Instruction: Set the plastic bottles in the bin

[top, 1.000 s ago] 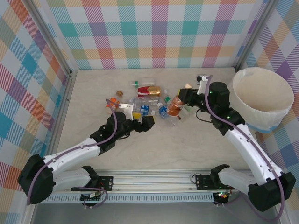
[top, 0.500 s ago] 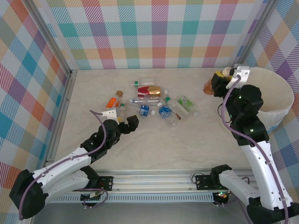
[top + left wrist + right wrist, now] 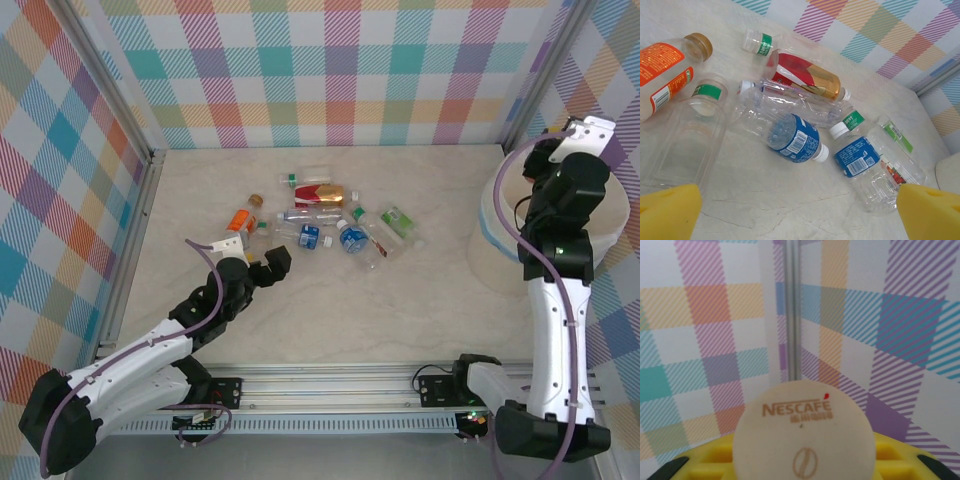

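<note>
Several plastic bottles (image 3: 320,215) lie in a loose pile at the middle of the table. Closest to my left wrist camera are a blue-labelled bottle (image 3: 795,140), a second blue-labelled one (image 3: 860,156), a clear one (image 3: 805,77) with a green neck band and an orange-labelled one (image 3: 665,75). My left gripper (image 3: 270,262) is open just in front of the pile, its yellow fingertips (image 3: 667,212) wide apart over bare table. My right gripper (image 3: 548,160) is raised over the bin (image 3: 490,255) at the right. It is shut on a bottle whose cream Nescafe cap (image 3: 804,437) faces its camera.
Checked walls close in the table on three sides, with a metal post (image 3: 535,95) in the corner behind the bin. The right arm hides much of the bin's opening. Bare table lies between the pile and the bin.
My right arm has lifted the bottle from the pile and swung it right and up to over the bin. My left arm has drawn back slightly to the near left, still open.
</note>
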